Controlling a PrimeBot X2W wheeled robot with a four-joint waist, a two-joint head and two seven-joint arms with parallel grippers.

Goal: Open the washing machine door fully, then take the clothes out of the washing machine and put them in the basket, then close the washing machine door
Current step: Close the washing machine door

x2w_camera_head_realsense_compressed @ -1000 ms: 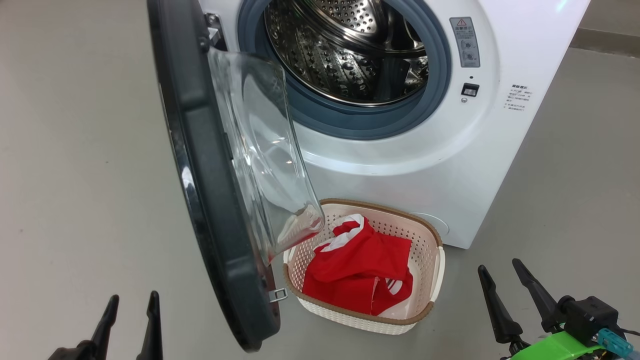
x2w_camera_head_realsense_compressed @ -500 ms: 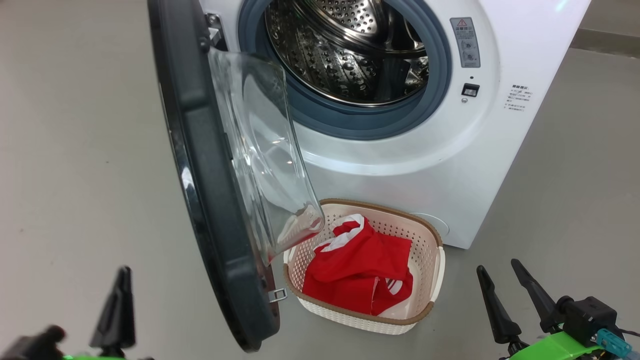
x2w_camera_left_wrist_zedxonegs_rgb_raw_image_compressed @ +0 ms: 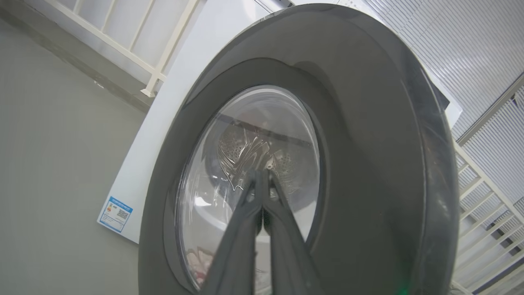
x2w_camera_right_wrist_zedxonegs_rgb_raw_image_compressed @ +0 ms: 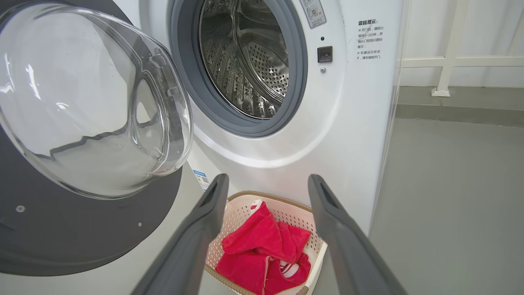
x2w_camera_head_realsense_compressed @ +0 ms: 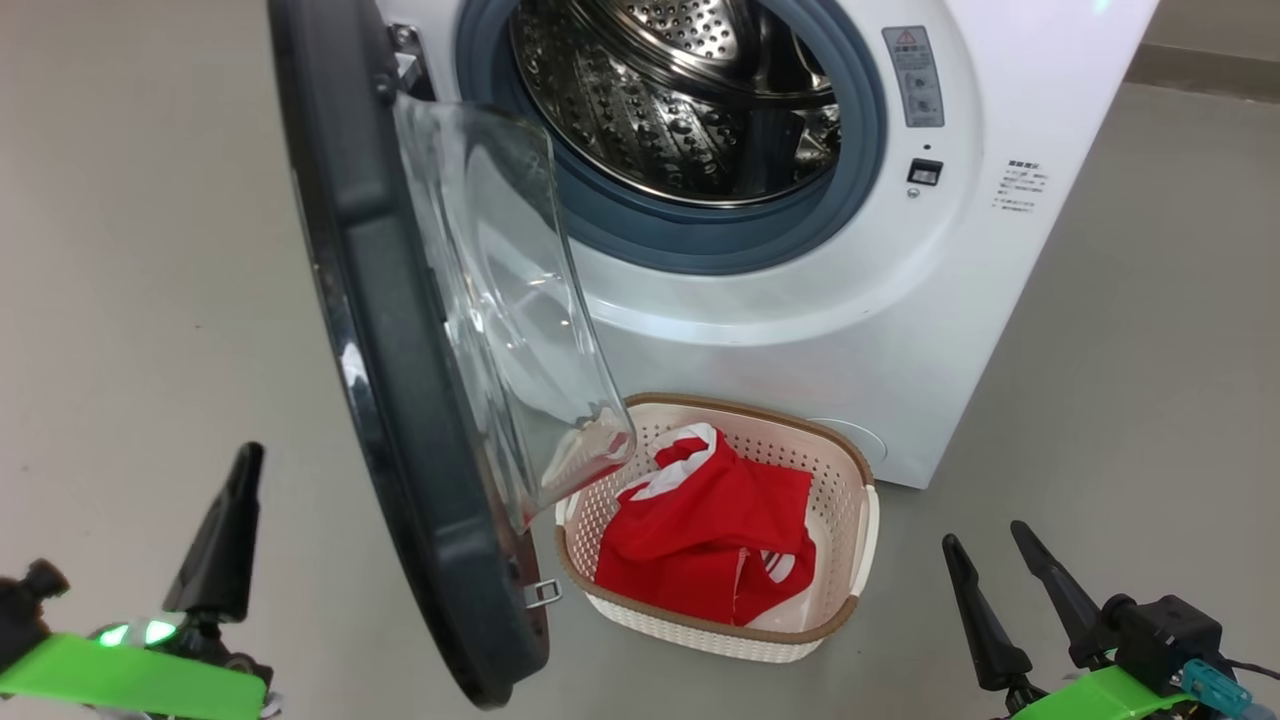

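Front-loading washing machine (x2w_camera_head_realsense_compressed: 800, 330) on a grey floor (x2w_camera_head_realsense_compressed: 130, 250), seen from above and from both wrists. The washing machine door (x2w_camera_head_realsense_compressed: 400, 420) stands open, swung out from the hinge side of the machine's opening so that its wide dark rim is nearly edge-on in the head view and its clear glass bowl (x2w_camera_head_realsense_compressed: 500, 300) bulges toward the machine's front. The grey rubber ring (x2w_camera_head_realsense_compressed: 700, 245) frames the opening, and what can be seen of the perforated steel drum (x2w_camera_head_realsense_compressed: 660, 100) holds no fabric. The basket (x2w_camera_head_realsense_compressed: 862, 520) sits on the floor at the foot of the machine's front panel, just below the lower edge of the glass bowl. The clothes (x2w_camera_head_realsense_compressed: 700, 540), red with white trim, lie crumpled inside the basket. The left pincer (x2w_camera_left_wrist_zedxonegs_rgb_raw_image_compressed: 262, 174) is on the outer side of the door, away from the machine's front; its two fingers are pressed together with nothing between them and point at the door's glass, and contact with the glass cannot be judged. The right pincer (x2w_camera_head_realsense_compressed: 983, 535) hovers in front of the machine on the side opposite the door, beside the basket, fingers spread apart and empty. A small blue label (x2w_camera_left_wrist_zedxonegs_rgb_raw_image_compressed: 116, 214) is stuck low on the machine's front panel.
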